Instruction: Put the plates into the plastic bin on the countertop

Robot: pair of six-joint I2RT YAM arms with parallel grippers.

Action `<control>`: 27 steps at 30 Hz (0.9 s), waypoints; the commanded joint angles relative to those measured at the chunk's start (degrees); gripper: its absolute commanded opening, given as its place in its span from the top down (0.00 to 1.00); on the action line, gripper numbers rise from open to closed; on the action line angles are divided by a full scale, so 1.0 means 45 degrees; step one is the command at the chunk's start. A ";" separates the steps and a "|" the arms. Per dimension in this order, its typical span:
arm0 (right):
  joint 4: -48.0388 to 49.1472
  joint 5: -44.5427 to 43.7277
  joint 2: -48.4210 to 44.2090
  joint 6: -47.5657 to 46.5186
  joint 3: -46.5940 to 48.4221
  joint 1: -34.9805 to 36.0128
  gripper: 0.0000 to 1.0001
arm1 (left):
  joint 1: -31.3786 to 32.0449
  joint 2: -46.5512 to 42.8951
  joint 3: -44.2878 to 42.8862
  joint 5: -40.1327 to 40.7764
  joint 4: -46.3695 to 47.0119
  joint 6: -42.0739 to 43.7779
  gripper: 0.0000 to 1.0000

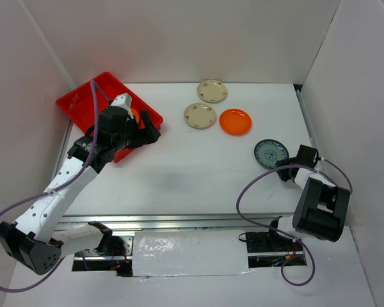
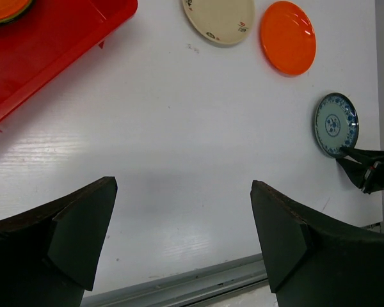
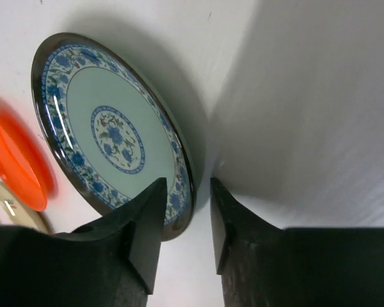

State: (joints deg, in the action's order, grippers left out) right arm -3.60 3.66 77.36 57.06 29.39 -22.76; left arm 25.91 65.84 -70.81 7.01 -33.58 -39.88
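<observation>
The red plastic bin [image 1: 80, 102] sits at the back left of the white countertop [image 1: 192, 173]. An orange plate [image 2: 5, 7] on top of a green one lies inside it. My left gripper [image 1: 152, 132] hovers at the bin's near right edge, open and empty [image 2: 182, 217]. Two beige plates [image 1: 212, 90] [image 1: 200, 116], an orange plate [image 1: 235, 121] and a dark teal patterned plate [image 1: 271, 153] lie on the countertop. My right gripper [image 1: 285, 171] is at the teal plate's near rim. Its jaws [image 3: 185, 185] straddle the rim of the teal plate [image 3: 115, 137], narrowly open, with a gap showing.
White walls close in the left, back and right sides; the right wall [image 1: 352, 96] is close to the right arm. A metal rail [image 1: 179, 220] runs along the front edge. The bin's wall [image 2: 64, 51] shows at the left wrist view's top left.
</observation>
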 commanded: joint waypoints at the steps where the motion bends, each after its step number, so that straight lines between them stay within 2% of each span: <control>1: -0.0118 0.0240 0.0776 -0.0160 0.0480 0.0019 0.60 | -0.0094 -0.0004 0.0149 -0.0694 0.0216 0.0522 0.01; 2: -0.0196 0.0260 0.1009 -0.0218 0.0675 0.0000 0.63 | -0.0113 0.0171 0.0149 -0.0813 0.0178 0.0503 0.01; 5: -0.0255 0.0592 0.1323 -0.0433 0.0852 -0.0019 0.93 | -0.0289 0.0425 0.0304 -0.1048 0.0509 0.0444 0.01; 6: -0.0294 0.0573 0.1247 -0.0395 0.0852 -0.0039 1.00 | -0.0425 0.0465 0.0518 -0.1165 0.0645 0.0386 0.01; 9: -0.0313 0.0126 0.0019 -0.0258 0.0501 0.0213 1.00 | -0.0698 0.0622 0.1044 -0.1865 0.1425 0.0288 0.01; 11: -0.0935 -0.1233 -0.1561 -0.0374 0.0714 0.1284 1.00 | -0.0855 0.0836 0.1378 -0.3149 0.2572 0.0229 0.01; 12: -0.1229 -0.1746 -0.1992 -0.0723 0.0909 0.1830 1.00 | -0.0991 0.0972 0.1708 -0.3700 0.3083 0.0113 0.01; 13: -0.1619 -0.2273 -0.2615 -0.0900 0.1491 0.3035 1.00 | -0.1050 0.1321 0.1866 -0.4401 0.3591 0.0034 0.01; 14: -0.2300 -0.3090 -0.2834 -0.1289 0.1826 0.3666 1.00 | -0.1109 0.1596 0.2099 -0.5820 0.4756 -0.0140 0.01; 16: -0.2948 -0.3624 -0.3109 -0.1720 0.2628 0.5360 1.00 | -0.1129 0.2413 0.2315 -0.7291 0.6225 -0.0414 0.01; 19: -0.2447 -0.2070 -0.3052 -0.2580 0.3058 0.6365 1.00 | -0.1051 0.3469 0.2492 -0.9443 0.8901 -0.1117 0.01; 20: -0.2076 -0.0053 -0.2916 -0.2988 0.3098 0.6715 1.00 | -0.0993 0.3686 0.2396 -0.9718 0.9314 -0.1447 0.01; 23: -0.1663 0.2013 -0.1940 -0.3244 0.3741 0.7515 1.00 | -0.0856 0.4331 0.1909 -0.9780 0.9222 -0.1373 0.01; 27: -0.1020 0.2776 -0.1450 -0.3013 0.4095 0.8630 1.00 | -0.0817 0.5150 0.1653 -1.0015 0.9398 -0.1529 0.01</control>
State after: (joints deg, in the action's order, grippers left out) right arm -12.47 8.93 70.48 44.82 45.04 13.10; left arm 21.96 87.29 -60.42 -33.76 2.66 -45.50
